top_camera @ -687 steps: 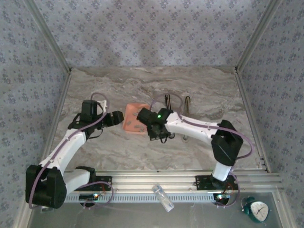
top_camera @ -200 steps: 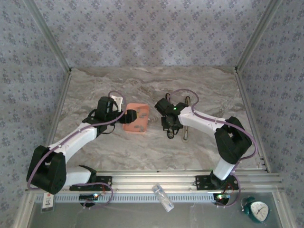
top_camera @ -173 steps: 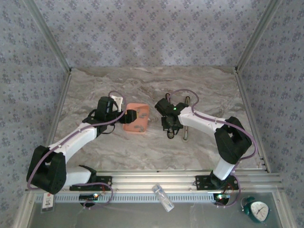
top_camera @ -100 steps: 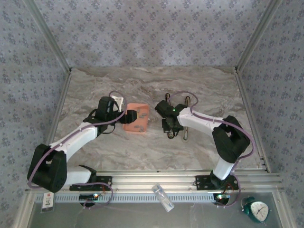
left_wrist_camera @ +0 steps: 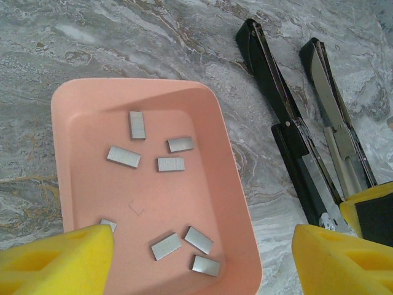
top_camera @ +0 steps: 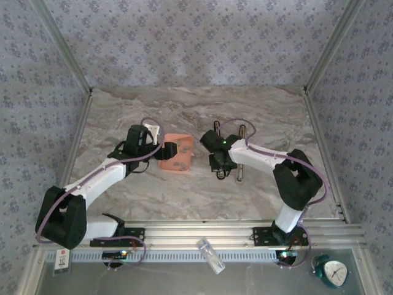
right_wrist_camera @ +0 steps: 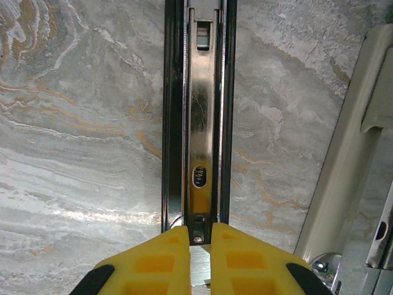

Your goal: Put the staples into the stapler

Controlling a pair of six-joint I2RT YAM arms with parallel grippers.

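My right tool [right_wrist_camera: 199, 261], pressed together, hangs over the stapler [right_wrist_camera: 206, 123], its channel running 6 to 12 o'clock. Staples [left_wrist_camera: 171, 164] lie in the tray [left_wrist_camera: 73, 101] at its 9 o'clock, beneath my spread left tool [left_wrist_camera: 202, 261].

The left arm reaches forward, and the left gripper [top_camera: 164, 148] is spread wide at the pink tray's [left_wrist_camera: 141, 86] left edge. The right gripper [right_wrist_camera: 199, 258] hangs right of the tray, pointing down with its fingers pressed together.
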